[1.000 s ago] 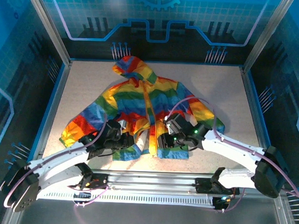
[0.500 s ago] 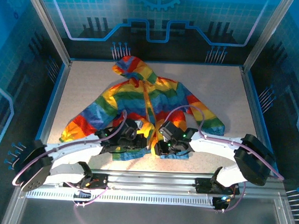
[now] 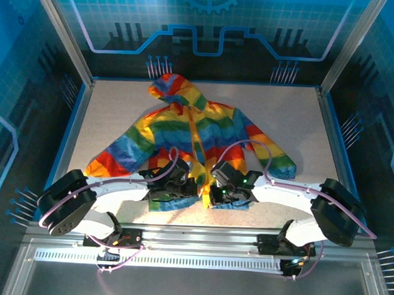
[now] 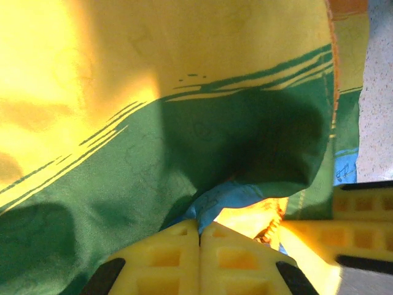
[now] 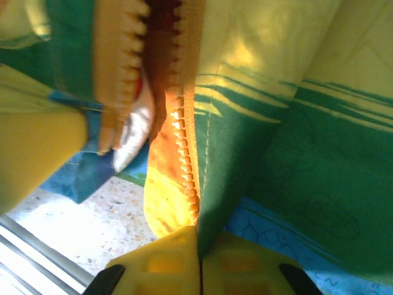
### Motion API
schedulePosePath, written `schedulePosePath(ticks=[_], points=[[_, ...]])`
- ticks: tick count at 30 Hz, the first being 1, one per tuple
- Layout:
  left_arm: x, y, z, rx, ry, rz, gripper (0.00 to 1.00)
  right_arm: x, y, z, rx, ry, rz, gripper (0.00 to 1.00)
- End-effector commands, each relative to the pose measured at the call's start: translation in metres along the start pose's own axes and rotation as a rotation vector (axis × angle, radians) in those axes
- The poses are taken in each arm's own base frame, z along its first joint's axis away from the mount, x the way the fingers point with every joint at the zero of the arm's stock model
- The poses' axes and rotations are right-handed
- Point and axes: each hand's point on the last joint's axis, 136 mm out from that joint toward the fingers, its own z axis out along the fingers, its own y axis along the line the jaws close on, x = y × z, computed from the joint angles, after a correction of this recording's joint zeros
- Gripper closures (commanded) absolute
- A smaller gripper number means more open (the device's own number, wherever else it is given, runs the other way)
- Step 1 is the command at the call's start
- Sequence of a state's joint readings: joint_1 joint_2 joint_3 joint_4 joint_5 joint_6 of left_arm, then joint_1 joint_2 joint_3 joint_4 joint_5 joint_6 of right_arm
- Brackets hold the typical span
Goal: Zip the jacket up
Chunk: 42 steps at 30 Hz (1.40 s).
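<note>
Thin, limp, probably slippery jacket [image 3: 178, 130], pinched beside zipper [image 5: 184, 153] at near hem by closed left gripper [image 4: 199, 243] and right gripper [image 5: 198, 239].

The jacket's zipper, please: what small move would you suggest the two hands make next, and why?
Probably ease the right hand toward the left hand, bringing its zipper row against the other row. Both hands are shut on the jacket hem, and the rows stand apart there.

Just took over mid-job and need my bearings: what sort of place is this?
Probably a purpose-built robot test cell, not a home or shop: aluminium frame posts hold blue circuit-printed wall panels around a speckled table where the jacket lies.
</note>
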<state>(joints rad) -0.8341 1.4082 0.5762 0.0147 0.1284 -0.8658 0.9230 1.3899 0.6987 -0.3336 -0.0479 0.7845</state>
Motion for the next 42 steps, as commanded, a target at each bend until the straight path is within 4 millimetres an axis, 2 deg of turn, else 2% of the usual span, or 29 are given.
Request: schedulePosePath(ticks=[1,8,13,25,28,31,36,42], points=[[-0.001,-0.004,0.005,0.024,0.011,-0.02,1.0,-0.011,0.014,-0.012,-0.041,-0.062,-0.036,0.94],[-0.001,-0.008,0.013,0.046,0.018,-0.048,1.0,-0.024,0.029,-0.023,-0.093,-0.072,-0.06,0.96],[-0.002,-0.008,0.017,0.044,0.026,-0.052,1.0,-0.04,0.032,-0.026,-0.143,-0.103,-0.025,0.95],[-0.008,-0.009,0.024,0.069,0.026,-0.07,1.0,-0.059,0.032,-0.014,-0.23,-0.115,0.061,0.91],[-0.009,-0.008,0.026,0.073,0.027,-0.082,1.0,-0.063,0.035,-0.008,-0.259,-0.119,0.078,0.85],[-0.01,-0.004,0.026,0.074,0.023,-0.097,1.0,-0.065,0.037,-0.004,-0.278,-0.113,0.095,0.74],[-0.013,0.003,0.022,0.08,0.005,-0.122,1.0,-0.064,0.035,-0.007,-0.283,-0.12,0.112,0.58],[-0.014,0.006,0.021,0.084,0.001,-0.134,1.0,-0.057,0.024,-0.017,-0.253,-0.133,0.111,0.53]])
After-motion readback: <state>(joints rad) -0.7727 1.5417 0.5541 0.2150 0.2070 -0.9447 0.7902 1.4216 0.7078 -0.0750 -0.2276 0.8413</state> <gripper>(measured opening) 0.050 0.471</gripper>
